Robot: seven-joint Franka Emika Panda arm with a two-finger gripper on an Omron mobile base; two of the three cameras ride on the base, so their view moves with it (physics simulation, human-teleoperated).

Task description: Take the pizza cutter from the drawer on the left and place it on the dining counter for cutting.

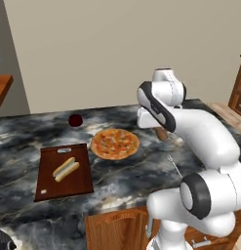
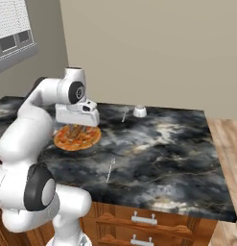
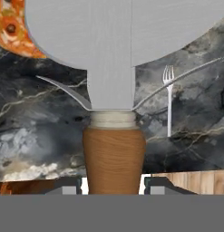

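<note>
The gripper point(image 3: 114, 185) is clamped on the brown handle of the cutter point(image 3: 114, 86), its two dark tips pressing the wood from either side, with the grey wheel standing out ahead of the hand and a thin curved guard spreading to both sides below it. From the right base camera the hand hangs just above the counter point(image 2: 163, 153) at the near edge of the pizza point(image 2: 77, 138), and the brown handle point(image 2: 77, 130) shows under the white hand, pointing down toward the stone; whether the wheel touches the surface cannot be told. The pizza lies flat on the dark marbled slab, and in the hand camera a slice of its rim shows at the upper left. A fork point(image 3: 168, 104) lies on the stone to the right of the cutter, apart from it. Further along the slab sit a small white bowl point(image 2: 139, 112), a dark round cup point(image 1: 75, 120) and a brown board point(image 1: 63, 172) bearing a hot dog point(image 1: 66, 169), all well apart from the hand
</note>
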